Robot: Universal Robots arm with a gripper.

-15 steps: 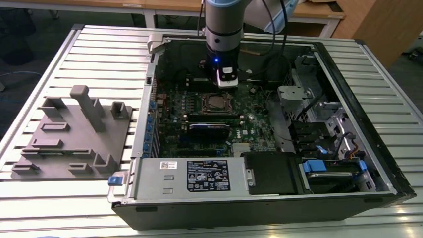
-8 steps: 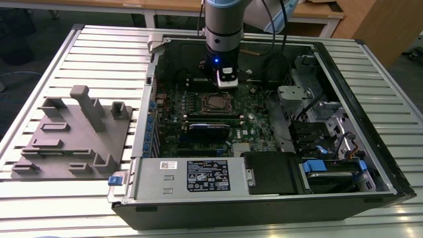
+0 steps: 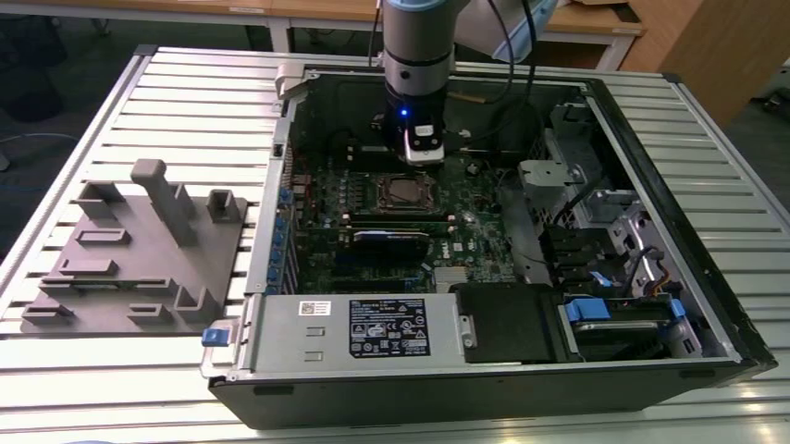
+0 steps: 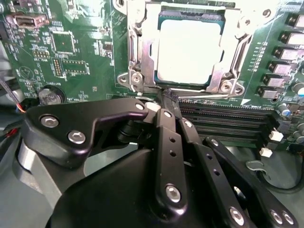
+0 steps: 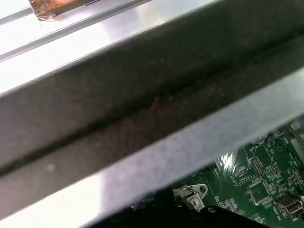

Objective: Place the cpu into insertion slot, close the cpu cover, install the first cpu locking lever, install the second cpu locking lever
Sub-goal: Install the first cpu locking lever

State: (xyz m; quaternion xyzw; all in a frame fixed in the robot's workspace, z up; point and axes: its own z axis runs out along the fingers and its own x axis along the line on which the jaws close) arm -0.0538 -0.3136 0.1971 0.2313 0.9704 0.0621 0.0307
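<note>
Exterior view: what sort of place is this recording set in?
Probably a lab or workshop bench. An open computer case lies on a slatted metal table, a grey fixture block sits beside it at the exterior view's left, and wooden desks stand behind.

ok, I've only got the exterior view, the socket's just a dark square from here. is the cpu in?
Observer: Yes. In the second wrist view the cpu lies flat, pale metal top up.
Operator: cover?
Observer: The cpu cover is down, with its metal frame lying around the cpu's edges.
Operator: and the end effector?
Observer: The end effector is shut. Its tip is at the cover's edge, on the side toward the long black slots. I can't tell whether it pinches anything.
</note>
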